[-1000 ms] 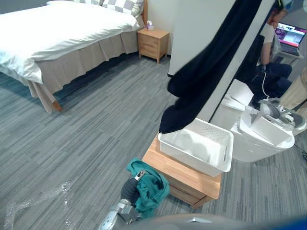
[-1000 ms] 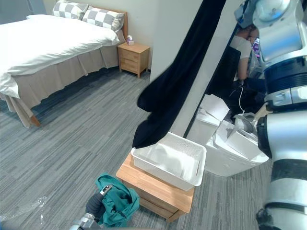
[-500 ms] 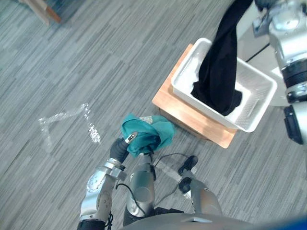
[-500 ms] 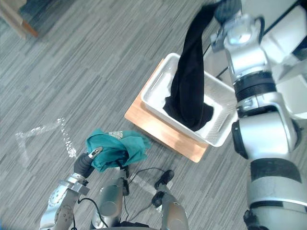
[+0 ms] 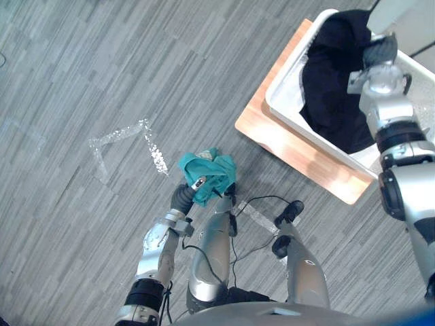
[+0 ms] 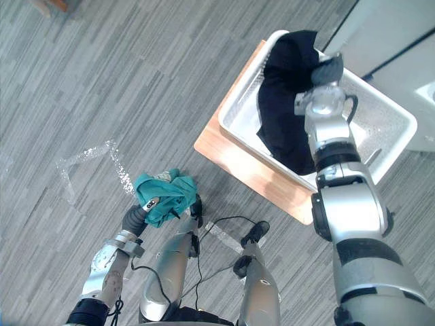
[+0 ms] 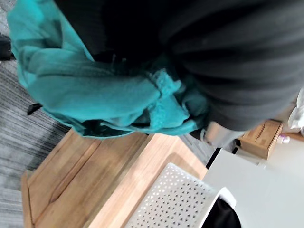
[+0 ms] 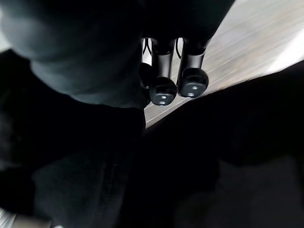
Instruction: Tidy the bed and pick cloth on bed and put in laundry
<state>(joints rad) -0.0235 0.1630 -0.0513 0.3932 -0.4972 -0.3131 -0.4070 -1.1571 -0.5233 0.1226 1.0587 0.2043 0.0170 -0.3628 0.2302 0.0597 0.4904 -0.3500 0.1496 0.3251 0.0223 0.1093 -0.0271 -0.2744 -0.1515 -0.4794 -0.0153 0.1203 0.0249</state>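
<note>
A black cloth (image 5: 331, 92) lies heaped in the white laundry basket (image 5: 284, 112), one end rising to my right hand (image 5: 380, 53) at the basket's far side. In the right wrist view, curled fingertips (image 8: 163, 92) hold black cloth (image 8: 95, 180) that spreads all round them. My left hand (image 6: 145, 208) hangs low over the floor, short of the basket, shut on a bunched teal cloth (image 6: 164, 192). The left wrist view has that teal cloth (image 7: 90, 90) pressed against the dark cover, with the basket's wall (image 7: 173, 202) beyond it.
The basket stands on a low wooden platform (image 5: 302, 157) on grey striped carpet. Shiny tape marks (image 5: 126, 144) lie on the floor to the left of the teal cloth. White furniture (image 6: 427, 95) sits past the basket at the right edge.
The camera has tilted further down. My right hand has come down and the black cloth has dropped from hanging over the basket to a heap inside it. The left hand still holds the teal cloth.
</note>
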